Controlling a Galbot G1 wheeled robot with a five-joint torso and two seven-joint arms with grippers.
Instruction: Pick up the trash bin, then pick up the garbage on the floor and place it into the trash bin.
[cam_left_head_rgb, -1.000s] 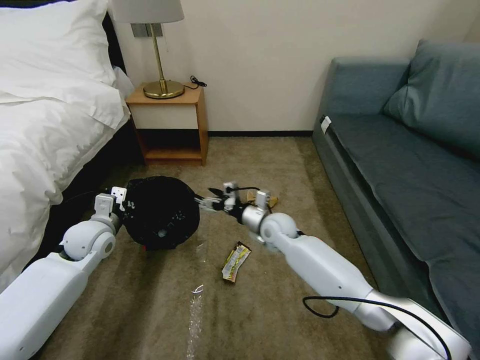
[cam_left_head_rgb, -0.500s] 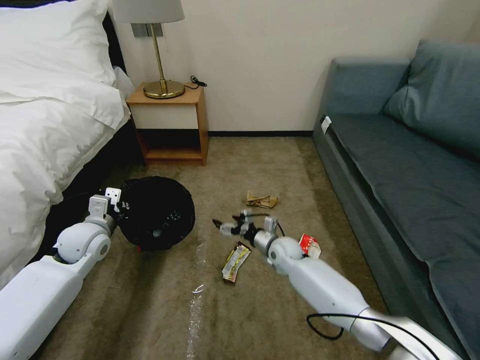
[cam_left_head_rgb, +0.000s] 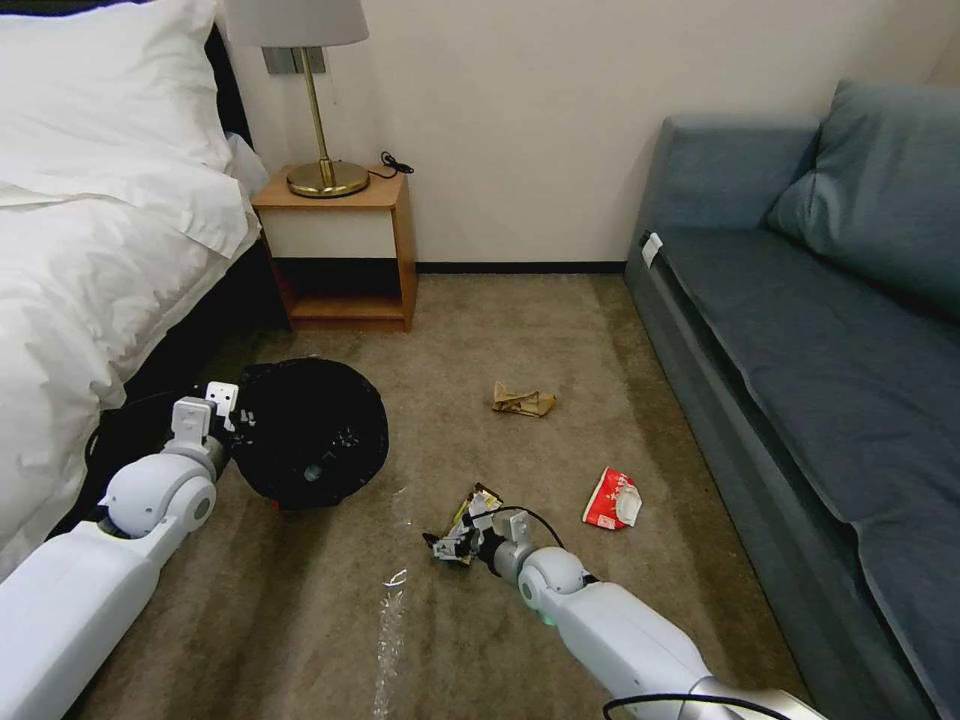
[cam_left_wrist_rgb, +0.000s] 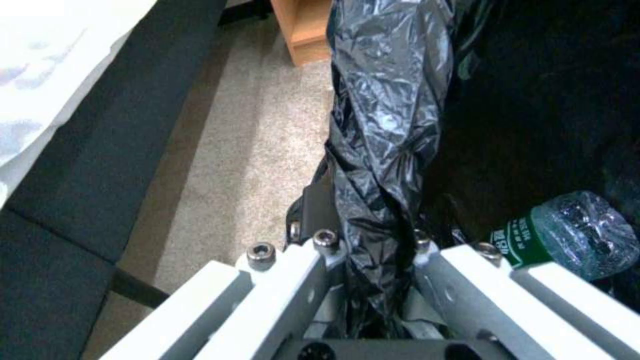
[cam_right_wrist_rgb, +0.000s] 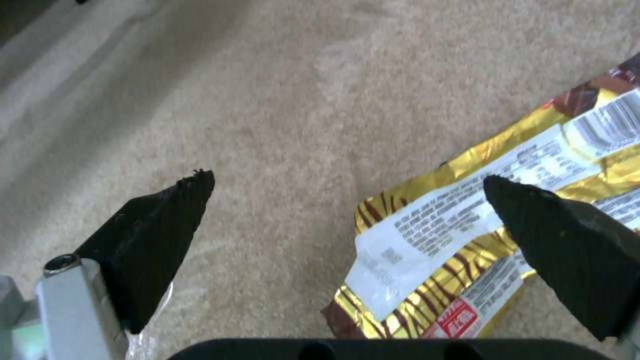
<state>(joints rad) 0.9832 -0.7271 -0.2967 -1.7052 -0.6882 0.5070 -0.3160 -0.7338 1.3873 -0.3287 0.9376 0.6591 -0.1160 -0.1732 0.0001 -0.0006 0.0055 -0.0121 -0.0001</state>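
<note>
Carpeted bedroom floor, head view: right gripper (cam_left_head_rgb: 447, 543) now down at snack wrapper (cam_left_head_rgb: 470, 509), away from trash bin (cam_left_head_rgb: 312, 432).
Left wrist: left gripper (cam_left_wrist_rgb: 373, 250) pinching liner; bottle (cam_left_wrist_rgb: 567, 235) inside.
Right wrist: fingers (cam_right_wrist_rgb: 157, 235) spread, straddling wrapper's edge; grasp looks imminent.

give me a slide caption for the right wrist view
Open right gripper poised over the yellow snack wrapper on the carpet.

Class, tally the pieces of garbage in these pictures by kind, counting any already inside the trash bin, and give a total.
Crumpled brown paper: 1
Yellow snack wrapper: 1
Red-and-white crushed packet: 1
Clear plastic bottle, lying inside the trash bin: 1
Total: 4
</note>
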